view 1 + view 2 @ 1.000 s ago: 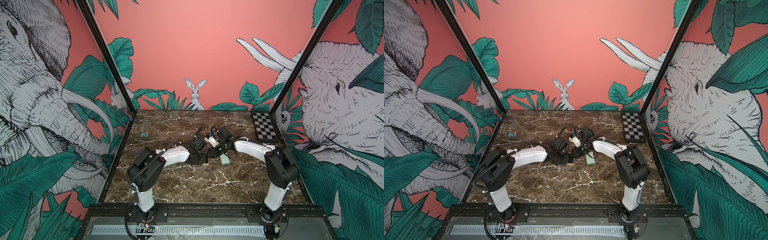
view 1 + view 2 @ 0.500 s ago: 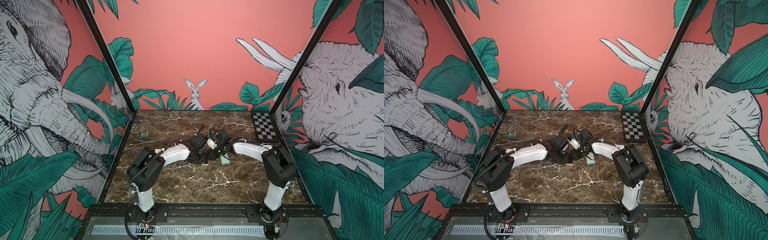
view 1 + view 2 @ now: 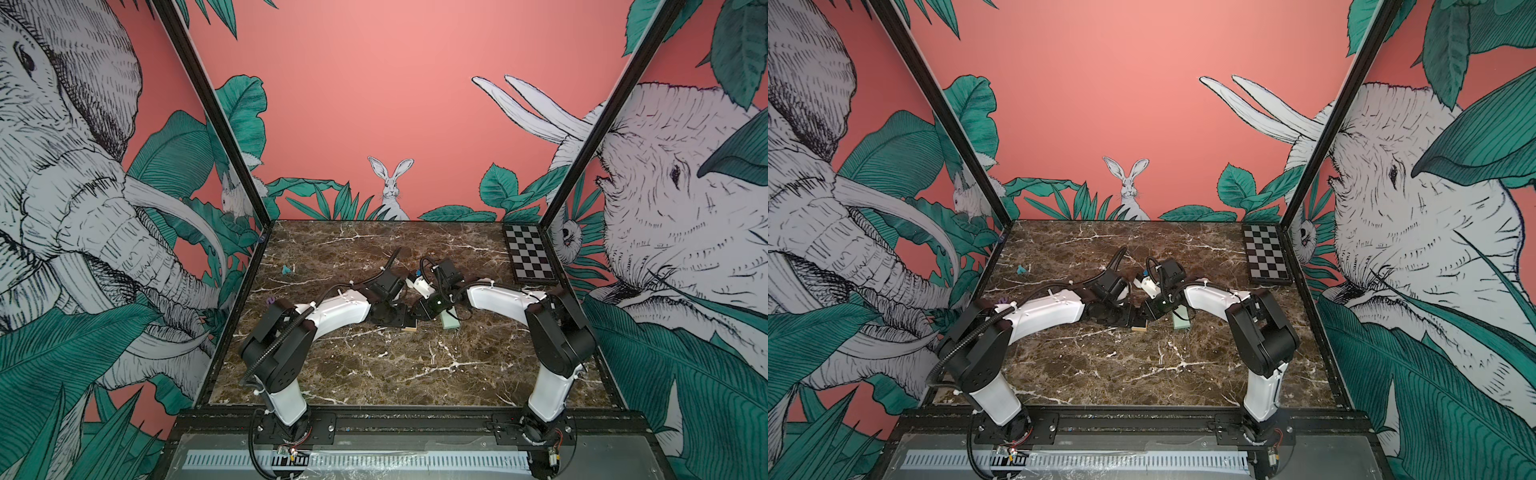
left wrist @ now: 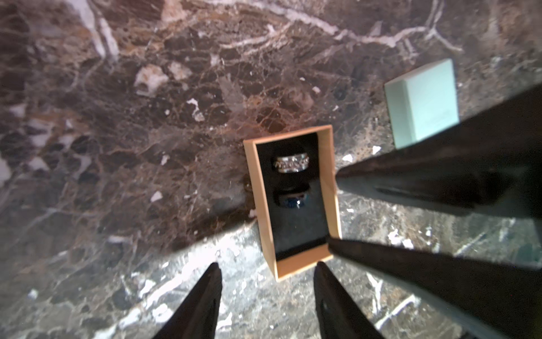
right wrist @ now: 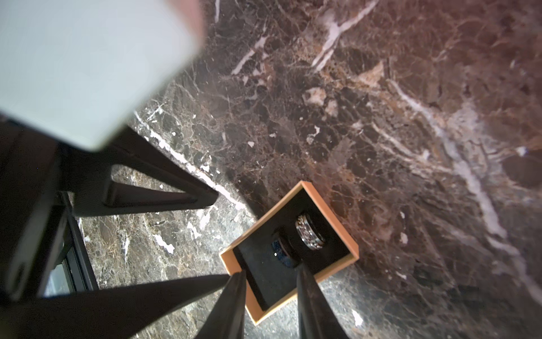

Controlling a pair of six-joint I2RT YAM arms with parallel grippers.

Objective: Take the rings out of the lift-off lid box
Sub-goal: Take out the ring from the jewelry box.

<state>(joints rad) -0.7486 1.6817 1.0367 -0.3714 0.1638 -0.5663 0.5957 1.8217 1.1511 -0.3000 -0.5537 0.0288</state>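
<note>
Now box base (image 4: 302, 261) long axis runs roughly twd L pincer (image 4: 267, 264), spread; R pincer (image 5: 271, 269) spread too.

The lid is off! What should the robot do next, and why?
Probably lower the right hand a little onto the dark ring and pinch it. The box is open, the dark ring and the silver ring sit in its foam, and that hand's open fingers hang right by the dark one.

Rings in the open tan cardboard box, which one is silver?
The patterned silver band near one end of the black-lined box; the dark ring beside it, nearer the middle, has a blue sheen.
</note>
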